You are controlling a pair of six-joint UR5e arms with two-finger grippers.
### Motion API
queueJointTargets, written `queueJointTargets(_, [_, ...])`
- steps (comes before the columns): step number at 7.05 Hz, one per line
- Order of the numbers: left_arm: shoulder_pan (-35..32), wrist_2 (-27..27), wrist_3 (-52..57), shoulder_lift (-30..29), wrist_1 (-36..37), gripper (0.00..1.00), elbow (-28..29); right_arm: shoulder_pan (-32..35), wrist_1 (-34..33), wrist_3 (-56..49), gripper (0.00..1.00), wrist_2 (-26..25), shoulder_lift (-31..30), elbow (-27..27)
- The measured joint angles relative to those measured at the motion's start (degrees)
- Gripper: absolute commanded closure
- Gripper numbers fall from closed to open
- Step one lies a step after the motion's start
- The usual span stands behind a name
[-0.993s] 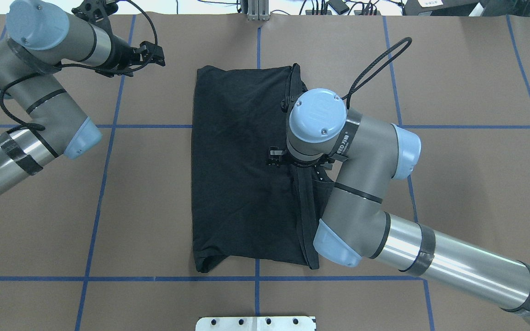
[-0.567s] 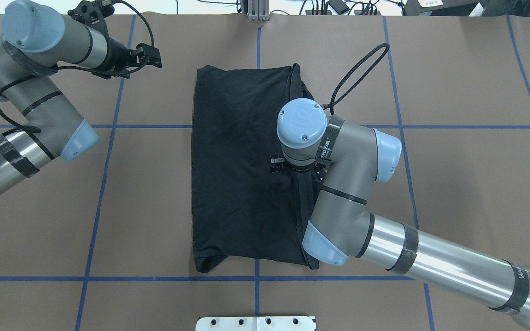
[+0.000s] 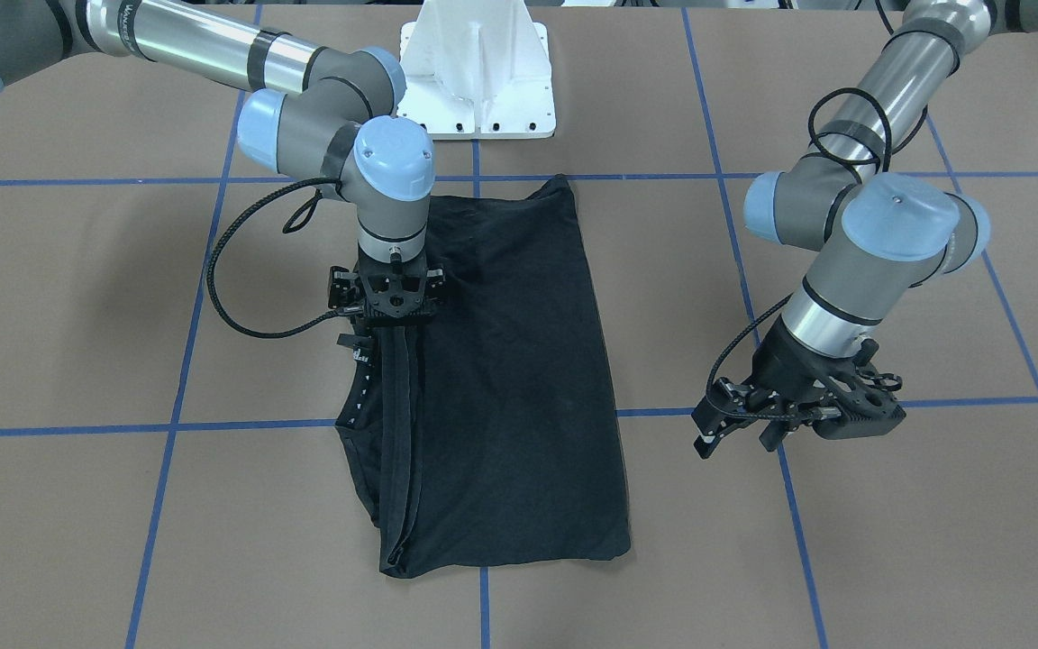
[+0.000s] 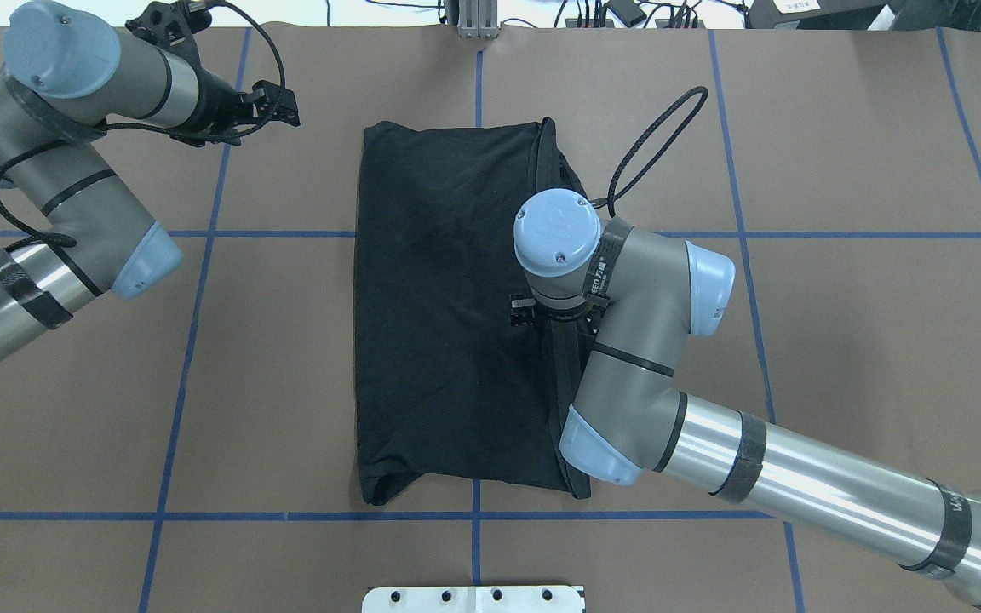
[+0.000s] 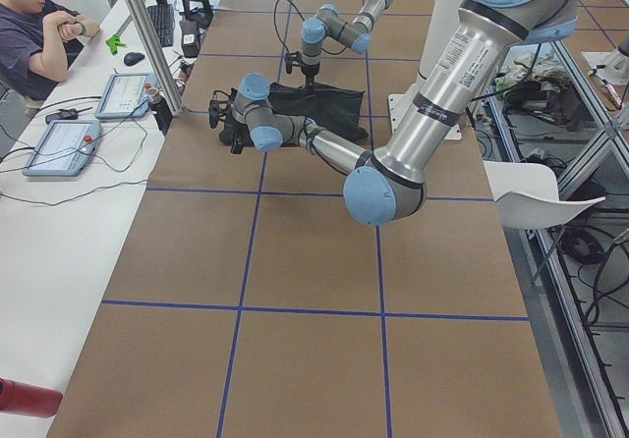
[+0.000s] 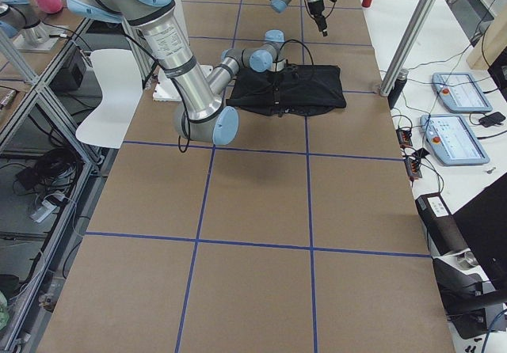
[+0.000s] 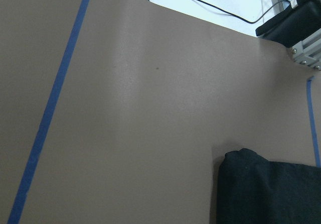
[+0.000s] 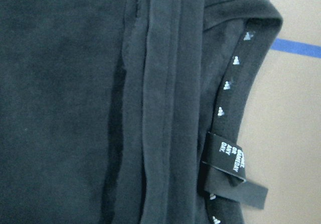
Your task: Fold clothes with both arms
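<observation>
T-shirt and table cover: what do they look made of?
The T-shirt looks like soft matte black knit, probably cotton: it lies in limp folds, with stitched hems and a neck label. The table cover seems to be matte brown paper or card: flat, uncreased, lined with blue tape.

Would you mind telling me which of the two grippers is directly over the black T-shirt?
The right gripper: it points straight down at the T-shirt's layered edge. The left gripper hangs beside the garment, above bare table.
</observation>
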Motion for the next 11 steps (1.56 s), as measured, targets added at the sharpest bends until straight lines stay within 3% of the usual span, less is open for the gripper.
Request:
queueJointTargets(6, [0.14, 0.09, -0.52, -0.01, 0.09, 0.00, -1.43, 5.05, -3.45, -9.23, 0.00, 0.90, -2.75, 1.01])
queueJointTargets(9, [0.22, 0.10, -0.51, 0.02, 0.16, 0.00, -1.49, 7.22, -4.31, -13.04, 0.00, 1.34, -9.70, 7.09])
queueJointTargets(11, [0.23, 0.08, -0.43, 0.04, 0.17, 0.00, -1.46, 7.58, -4.32, -12.94, 0.00, 3.49, -10.09, 9.88])
